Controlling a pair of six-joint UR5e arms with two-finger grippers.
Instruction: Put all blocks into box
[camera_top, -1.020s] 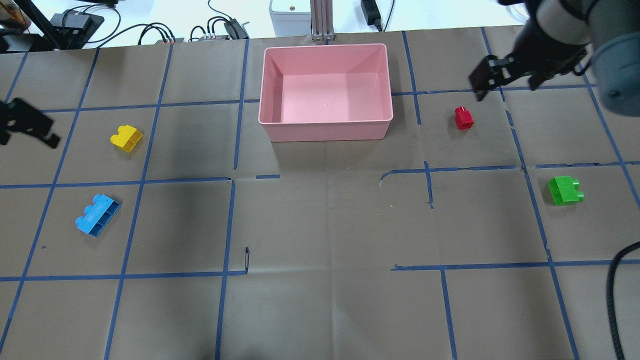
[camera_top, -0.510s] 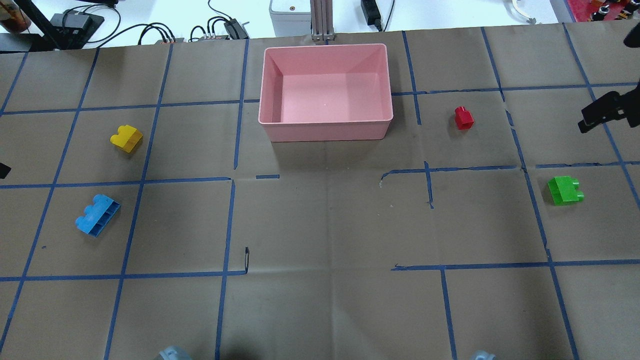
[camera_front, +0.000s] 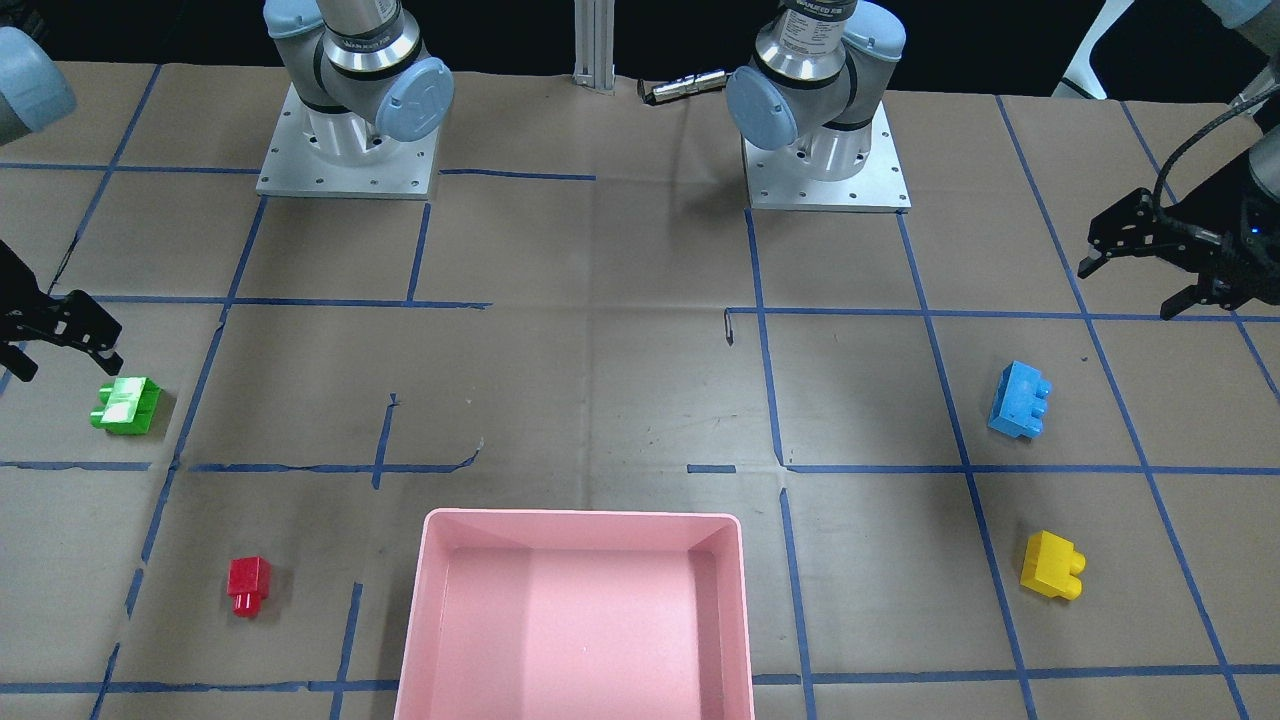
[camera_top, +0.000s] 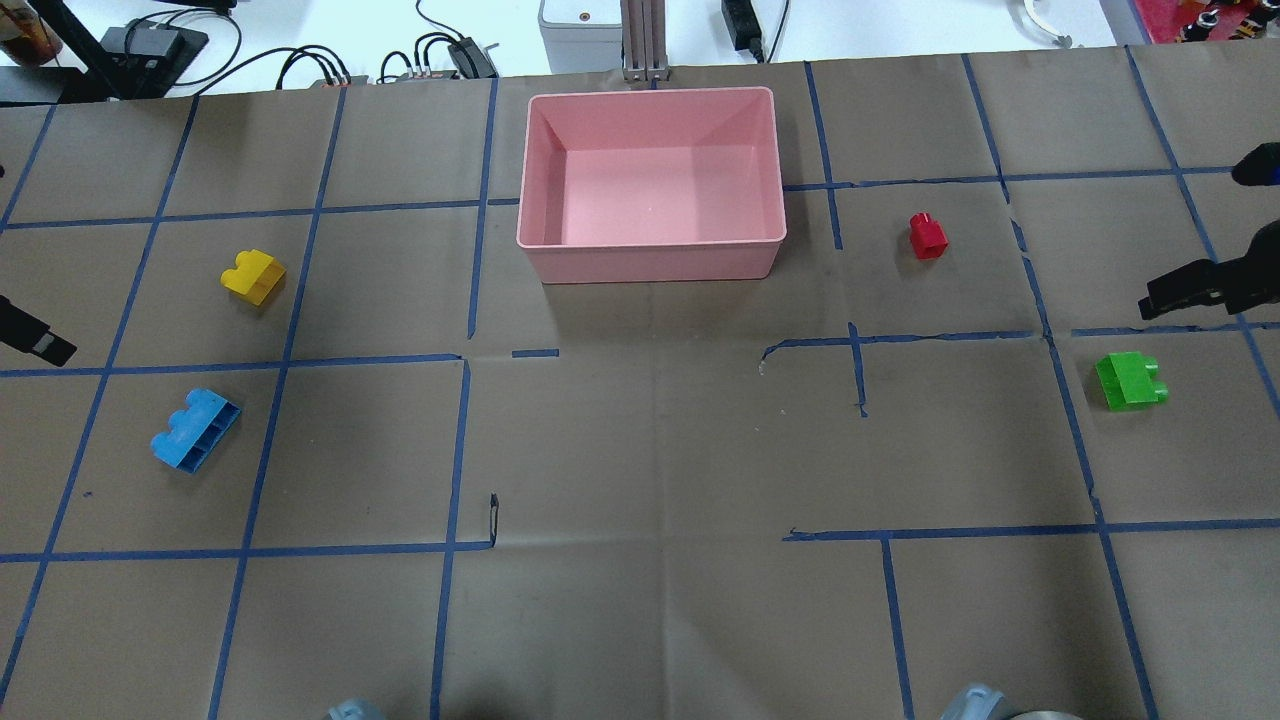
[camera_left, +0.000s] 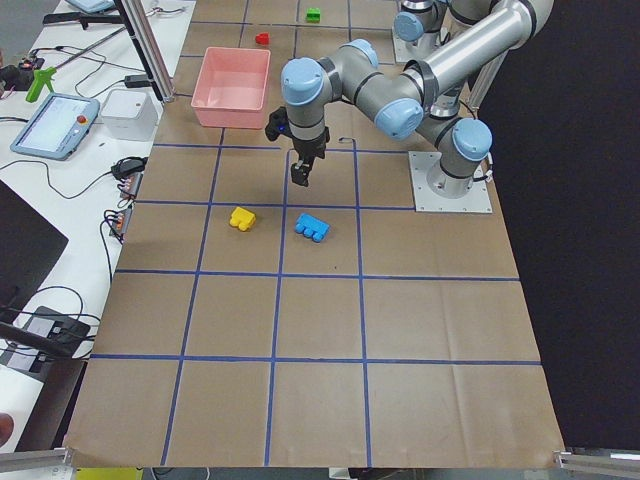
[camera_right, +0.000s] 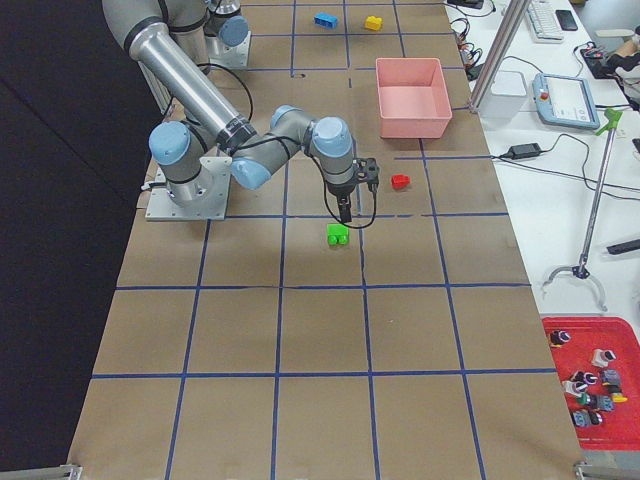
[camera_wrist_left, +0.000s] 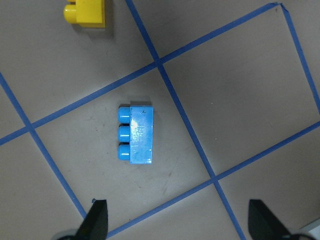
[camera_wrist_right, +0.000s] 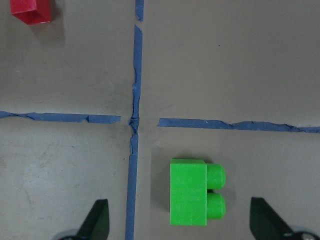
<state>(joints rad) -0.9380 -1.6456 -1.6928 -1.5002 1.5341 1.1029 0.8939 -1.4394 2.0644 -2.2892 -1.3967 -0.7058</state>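
The pink box (camera_top: 650, 262) stands empty at the table's far middle, at the near middle in the front view (camera_front: 580, 517). The blue block (camera_wrist_left: 136, 134) lies below my open, empty left gripper (camera_wrist_left: 180, 225), which hovers above it (camera_front: 1140, 270). The yellow block (camera_top: 253, 276) lies further out, beyond the blue one (camera_top: 194, 430). The green block (camera_wrist_right: 192, 198) lies below my open, empty right gripper (camera_wrist_right: 181, 225), seen at the view's edge (camera_top: 1190, 288). The small red block (camera_top: 927, 236) lies right of the box.
The two arm bases (camera_front: 345, 150) (camera_front: 825, 150) stand at the robot's side of the table. An aluminium post (camera_top: 640, 40), a grey unit and cables (camera_top: 310, 65) sit beyond the far edge. Blue tape lines grid the brown paper.
The right gripper moved from the far right, near the red block, back toward the robot, over the green block. The left gripper left the view, then returned at the left edge near the blue block.
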